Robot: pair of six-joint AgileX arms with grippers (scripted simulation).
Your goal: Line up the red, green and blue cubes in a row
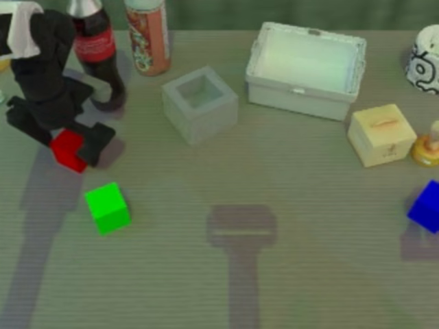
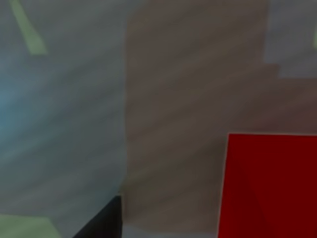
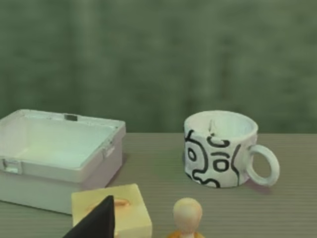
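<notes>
About to grasp the red cube point(image 1: 68, 149) near the table's point(image 1: 309, 274) left edge, the left gripper point(image 1: 72, 145) is beside it, its fingers not yet closed around it; the left wrist view shows the red face close beside one dark finger. The green cube point(image 1: 107, 207) lies just toward the near edge from it, untouched. The blue cube point(image 1: 426, 206) sits at the far right edge, partly cut off by the view, well apart from the other two. So no row exists yet: judging by this, lining up has barely begun. The right gripper is out of the top view; I cannot tell its fingers' state. The middle of the table toward the near edge lies open, while the cola bottle point(image 1: 96, 48) and grey hollow box point(image 1: 199, 103) crowd the far side.
</notes>
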